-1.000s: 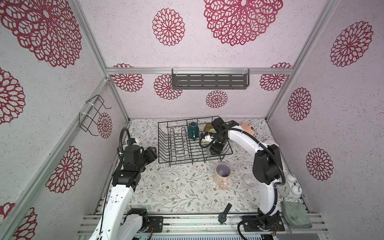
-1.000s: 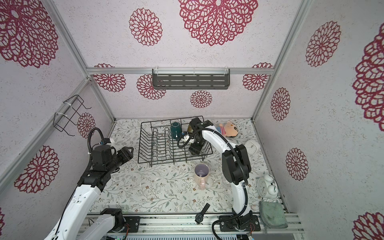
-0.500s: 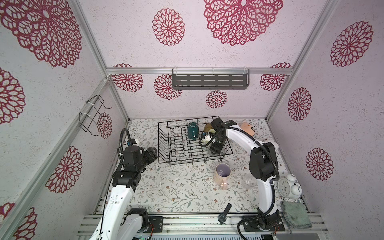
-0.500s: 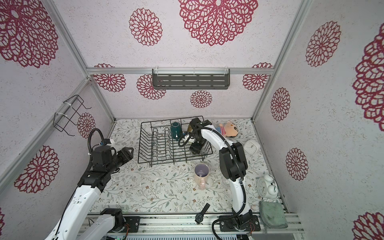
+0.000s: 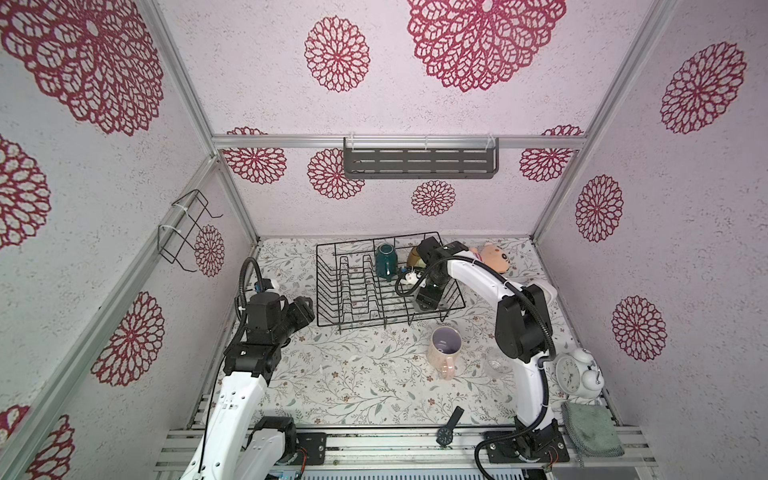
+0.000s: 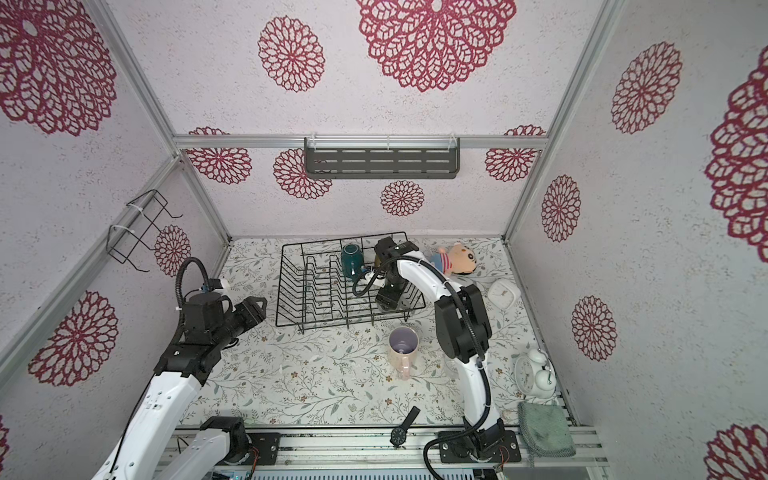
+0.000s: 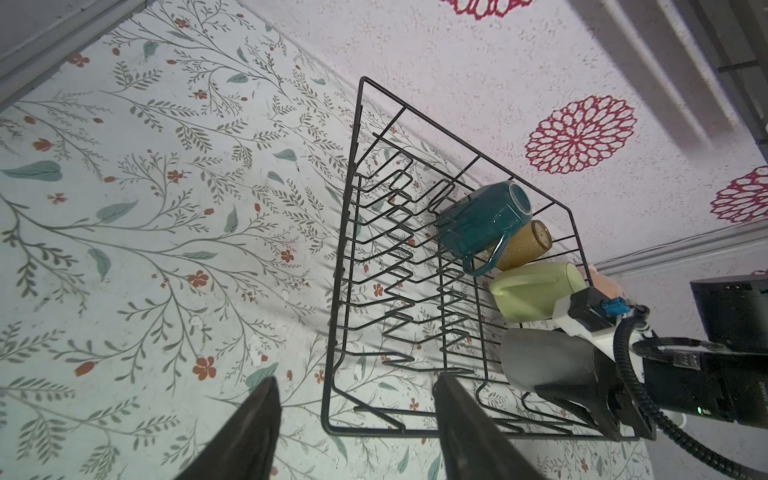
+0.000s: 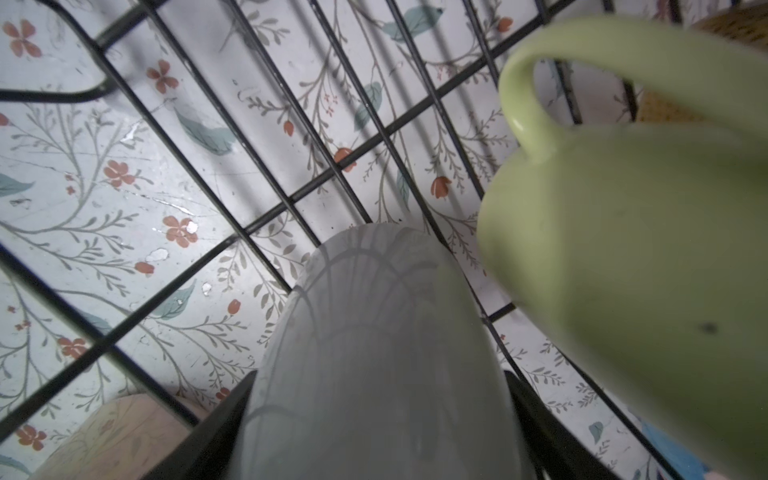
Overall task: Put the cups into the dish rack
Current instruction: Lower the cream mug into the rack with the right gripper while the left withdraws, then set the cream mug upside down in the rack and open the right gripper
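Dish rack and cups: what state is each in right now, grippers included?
dish rack: on table, part loaded.
teal mug: in rack, inverted.
amber tumbler: in rack, inverted.
yellow-green mug: in rack.
grey cup: gripped over rack.
pink mug: upright, on table.
right gripper: shut on grey cup.
left gripper: open, empty.

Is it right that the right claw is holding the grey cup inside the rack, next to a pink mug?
Not quite. The right gripper does hold the grey cup in the rack, but the mug beside it is yellow-green, as the right wrist view shows.
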Robot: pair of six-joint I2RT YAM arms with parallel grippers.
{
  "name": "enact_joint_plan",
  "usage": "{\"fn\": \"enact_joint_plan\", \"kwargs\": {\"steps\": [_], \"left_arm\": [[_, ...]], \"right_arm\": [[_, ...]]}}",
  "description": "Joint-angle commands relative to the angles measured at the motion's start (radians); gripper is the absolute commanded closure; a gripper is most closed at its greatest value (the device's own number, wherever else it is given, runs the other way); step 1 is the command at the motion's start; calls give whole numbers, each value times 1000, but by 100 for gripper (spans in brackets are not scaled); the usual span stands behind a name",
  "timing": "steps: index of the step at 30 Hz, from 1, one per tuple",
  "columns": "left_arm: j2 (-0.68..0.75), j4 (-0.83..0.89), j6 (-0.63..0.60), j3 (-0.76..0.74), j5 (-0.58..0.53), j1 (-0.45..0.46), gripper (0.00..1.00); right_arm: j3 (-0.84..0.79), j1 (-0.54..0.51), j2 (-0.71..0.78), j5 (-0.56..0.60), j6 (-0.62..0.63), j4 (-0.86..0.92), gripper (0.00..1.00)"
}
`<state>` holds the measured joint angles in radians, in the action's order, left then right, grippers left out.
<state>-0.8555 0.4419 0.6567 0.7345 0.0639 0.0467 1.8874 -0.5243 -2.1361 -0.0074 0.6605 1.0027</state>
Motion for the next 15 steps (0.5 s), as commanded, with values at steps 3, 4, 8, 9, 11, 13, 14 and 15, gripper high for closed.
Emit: {"fn": "enact_joint_plan", "kwargs": {"steps": [3,4,8,9,11,13,14,15], "left_arm": [[13,22,-40,43,0,-10,37],[16,25,-42,44,-5,-10,37],[25,26,-42,46,0,-9,37],[27,30,-49,49,1,-9,37],[30,43,-56,51,-14,-10,37],[32,63,-49,58,-40,-13,33],[30,78,-43,64,-56,-13,27],[29,96,-35,72,-80,-15,17]], "right_arm": [[19,-3,28,79,-30,28,25],[20,-3,27,89,-36,29,25],[18,-1,34,104,-41,29,22],[18,0,35,105,-42,19,21],[23,-1,37,83,-44,20,20],[17,0,45,50,-44,17,15],[15,0,46,27,-38,21,15],[18,1,43,15,-36,23,15]]}}
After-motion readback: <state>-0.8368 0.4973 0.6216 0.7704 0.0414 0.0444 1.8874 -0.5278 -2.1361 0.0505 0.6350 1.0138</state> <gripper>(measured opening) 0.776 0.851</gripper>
